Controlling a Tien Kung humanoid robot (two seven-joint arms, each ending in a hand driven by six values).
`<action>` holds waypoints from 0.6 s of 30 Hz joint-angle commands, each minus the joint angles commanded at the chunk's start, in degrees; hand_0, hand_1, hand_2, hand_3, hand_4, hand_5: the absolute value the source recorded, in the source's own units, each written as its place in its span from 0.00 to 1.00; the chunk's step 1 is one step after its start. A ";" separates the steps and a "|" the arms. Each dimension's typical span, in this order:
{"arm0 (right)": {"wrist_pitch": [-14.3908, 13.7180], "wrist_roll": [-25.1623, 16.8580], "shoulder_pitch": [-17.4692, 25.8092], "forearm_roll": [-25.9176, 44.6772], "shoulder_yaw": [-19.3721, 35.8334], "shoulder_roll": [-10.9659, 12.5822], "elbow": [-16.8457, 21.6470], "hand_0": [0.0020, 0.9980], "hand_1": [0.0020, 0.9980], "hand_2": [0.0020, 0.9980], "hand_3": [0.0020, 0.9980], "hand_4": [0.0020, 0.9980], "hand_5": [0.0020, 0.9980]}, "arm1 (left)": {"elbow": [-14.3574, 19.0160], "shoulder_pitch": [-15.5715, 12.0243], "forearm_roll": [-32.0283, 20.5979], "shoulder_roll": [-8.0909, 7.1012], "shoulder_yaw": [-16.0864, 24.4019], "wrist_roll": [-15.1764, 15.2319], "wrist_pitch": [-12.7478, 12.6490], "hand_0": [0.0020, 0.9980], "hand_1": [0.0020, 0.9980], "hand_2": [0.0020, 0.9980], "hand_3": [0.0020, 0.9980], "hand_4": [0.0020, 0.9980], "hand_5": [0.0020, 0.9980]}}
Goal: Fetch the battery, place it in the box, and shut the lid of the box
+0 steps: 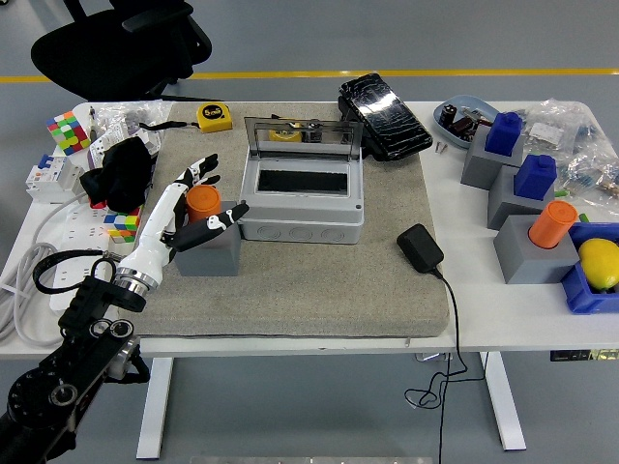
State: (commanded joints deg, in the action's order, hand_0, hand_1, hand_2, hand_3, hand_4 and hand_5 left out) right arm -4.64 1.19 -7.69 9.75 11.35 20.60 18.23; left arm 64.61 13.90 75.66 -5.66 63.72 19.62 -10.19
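I am spreading my left hand (191, 208) open around the orange battery (203, 202), just beside the open-lidded box (301, 205).

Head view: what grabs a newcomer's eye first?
The left hand, white with black fingertips, is spread around an orange battery standing in a grey block at mid-left of the mat. Right beside it sits the grey box, its clear lid propped open. At the table's right, more grey blocks carry blue and orange pieces, next to a yellow lemon.
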 joint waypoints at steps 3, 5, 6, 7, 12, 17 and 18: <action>-0.01 -0.03 -0.02 -0.05 0.04 -0.01 0.03 0.58 0.63 0.66 0.56 0.96 0.49 | -0.62 0.18 -0.50 0.33 -0.38 0.77 -0.59 0.67 0.80 0.90 0.84 1.00 0.24; -0.01 -0.01 -0.03 -0.02 -0.07 -0.03 0.03 0.58 0.63 0.66 0.56 0.96 0.49 | -1.35 0.36 -0.50 0.69 -0.52 1.16 -1.12 0.67 0.80 0.90 0.84 1.00 0.24; -0.02 -0.03 -0.07 -0.02 -0.09 -0.03 0.03 0.58 0.63 0.66 0.56 0.96 0.49 | -1.72 0.51 -0.58 0.86 -0.54 1.46 -1.51 0.67 0.80 0.90 0.84 1.00 0.24; -0.01 -0.03 -0.09 -0.01 -0.08 -0.03 0.05 0.58 0.63 0.66 0.56 0.96 0.49 | -2.07 0.68 -0.63 1.03 -0.56 1.78 -1.94 0.67 0.80 0.90 0.84 1.00 0.24; -0.04 -0.02 -0.05 0.10 -0.17 -0.05 0.03 0.58 0.63 0.66 0.56 0.96 0.49 | -2.73 1.18 -0.50 1.41 -0.57 2.66 -3.21 0.58 0.71 0.76 0.68 1.00 0.04; -0.13 -0.13 -0.02 0.08 -0.15 -0.07 0.03 0.58 0.63 0.66 0.56 0.96 0.49 | -3.00 1.40 -0.48 1.78 -0.50 3.55 -4.24 0.39 0.53 0.58 0.45 1.00 0.00; -0.15 -0.19 -0.02 0.08 -0.15 -0.07 0.04 0.58 0.63 0.66 0.56 0.96 0.49 | -3.11 1.45 -0.51 1.86 -0.50 3.64 -4.41 0.39 0.53 0.58 0.45 1.00 0.00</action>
State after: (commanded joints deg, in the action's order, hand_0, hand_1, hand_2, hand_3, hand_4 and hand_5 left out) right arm -4.79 1.00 -7.71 9.83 11.20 20.53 18.27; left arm 61.51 15.35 75.15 -3.80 63.22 23.26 -14.60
